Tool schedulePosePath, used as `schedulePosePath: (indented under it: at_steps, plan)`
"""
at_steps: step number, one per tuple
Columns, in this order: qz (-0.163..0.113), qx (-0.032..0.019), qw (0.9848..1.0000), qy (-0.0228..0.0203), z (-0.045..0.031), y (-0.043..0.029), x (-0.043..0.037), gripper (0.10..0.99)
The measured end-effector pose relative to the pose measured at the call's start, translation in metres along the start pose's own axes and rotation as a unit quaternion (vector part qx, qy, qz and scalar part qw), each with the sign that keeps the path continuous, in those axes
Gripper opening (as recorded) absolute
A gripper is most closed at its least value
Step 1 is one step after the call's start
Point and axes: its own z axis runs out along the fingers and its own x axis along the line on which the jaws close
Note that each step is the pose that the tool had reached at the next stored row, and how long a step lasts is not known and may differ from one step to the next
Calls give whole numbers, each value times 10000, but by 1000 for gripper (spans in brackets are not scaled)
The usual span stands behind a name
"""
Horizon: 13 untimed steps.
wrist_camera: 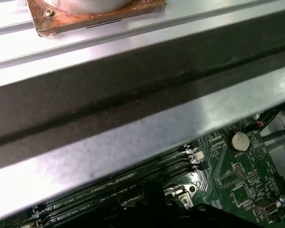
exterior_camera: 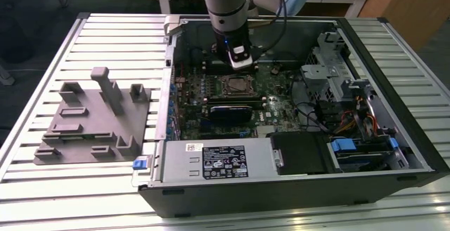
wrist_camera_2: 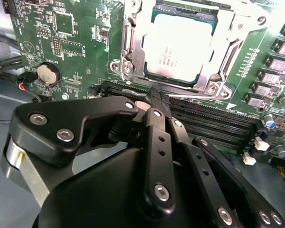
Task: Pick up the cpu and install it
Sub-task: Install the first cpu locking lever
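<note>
Cpu (wrist_camera_2: 178, 47): seated in the motherboard (wrist_camera_2: 71, 42) socket, silvery top up, framed by the metal retention bracket (wrist_camera_2: 218, 61) so it lies flat. Claw (wrist_camera_2: 156, 107): fingers closed together, holding nothing, poised just beside the socket over the memory slots (wrist_camera_2: 213, 121).

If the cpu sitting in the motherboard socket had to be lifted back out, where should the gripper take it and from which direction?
Probably by two opposite edges, coming straight down from above. The cpu lies flat in the socket, its silvery top facing up, with the metal frame close around it, so a sideways approach looks blocked. The gripper hangs just beside it, over the memory slots.
</note>
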Motion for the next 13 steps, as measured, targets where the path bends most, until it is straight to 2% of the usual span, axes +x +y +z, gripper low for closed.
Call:
schedulePosePath:
  at_steps: [7, 13]
  plan:
    - [51, 55, 10000, -30, 33, -3, 1, 106]
    - [135, 111, 9998, -69, 56, 16, -33, 106]
